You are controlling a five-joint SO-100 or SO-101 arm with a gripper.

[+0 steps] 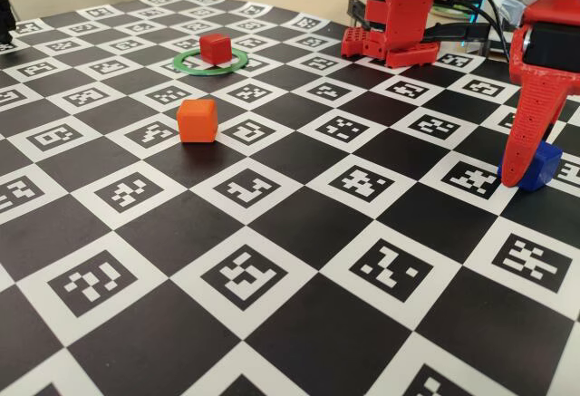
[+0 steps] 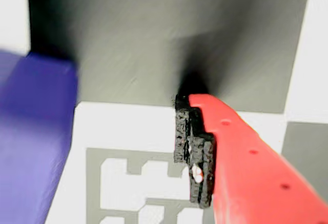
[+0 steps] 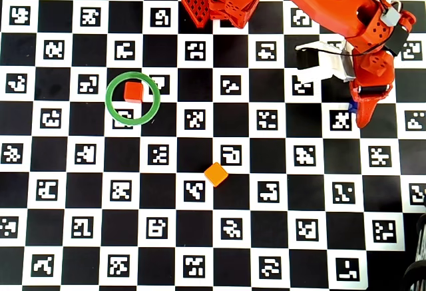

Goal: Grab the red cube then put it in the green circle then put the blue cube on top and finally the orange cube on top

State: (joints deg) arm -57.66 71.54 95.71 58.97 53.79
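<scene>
On a checkerboard mat printed with fiducial markers point(image 1: 245, 278), the red cube point(image 3: 133, 92) is seen already placed inside the green circle point(image 3: 154, 108), near its middle in the overhead view, so the first step is judged complete. The blue cube point(image 1: 542, 166) is now being addressed: at about 3 o'clock on the board in the overhead view, the gripper point(image 1: 523, 177) is lowered to the mat with the cube between its fingers. In the wrist view the cube point(image 2: 31, 137) is shown at 9 o'clock, apart from the black-padded red finger point(image 2: 197, 147), so the jaws are read as parted and the cube as not yet gripped. The orange cube point(image 3: 215, 174) is left untouched near the board's centre, at roughly 5 o'clock from the ring. Two stacking steps are still to be done.
</scene>
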